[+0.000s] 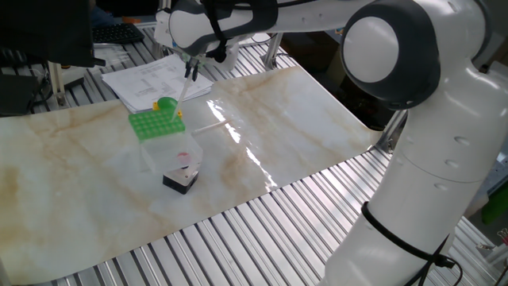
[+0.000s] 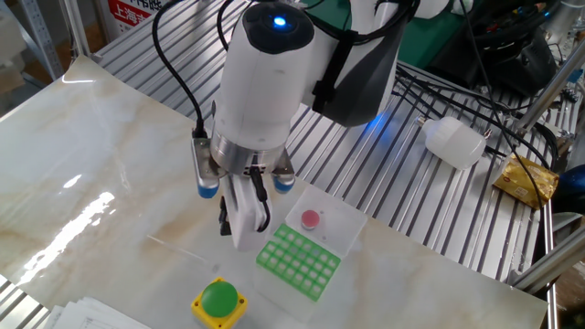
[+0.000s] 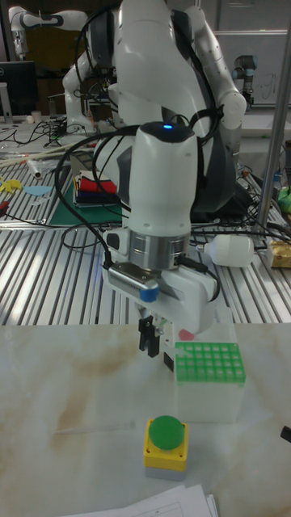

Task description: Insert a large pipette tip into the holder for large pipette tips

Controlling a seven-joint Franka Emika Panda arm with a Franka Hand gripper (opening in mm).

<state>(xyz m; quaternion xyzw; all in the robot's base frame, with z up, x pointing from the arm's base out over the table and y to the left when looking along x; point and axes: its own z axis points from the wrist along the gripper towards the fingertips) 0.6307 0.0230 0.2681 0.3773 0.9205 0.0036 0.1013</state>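
Observation:
My gripper (image 1: 190, 71) hangs above the far side of the marble board, shut on a large pipette tip (image 1: 183, 91) that slants down from the fingers. The tip's point ends near the far edge of the bright green holder for large pipette tips (image 1: 151, 124). In the other fixed view my gripper (image 2: 242, 219) stands just left of the holder, not over its holes. The tall fixed view likewise puts my gripper (image 3: 158, 339) left of the holder (image 3: 208, 361). A second pipette tip (image 1: 208, 125) lies flat on the board.
A round green-and-yellow knob (image 1: 167, 105) sits beside the holder. A small black box with a red button (image 1: 181, 179) stands nearer the front. Printed papers (image 1: 155, 79) lie at the back edge. A white light bulb rests on the slatted table.

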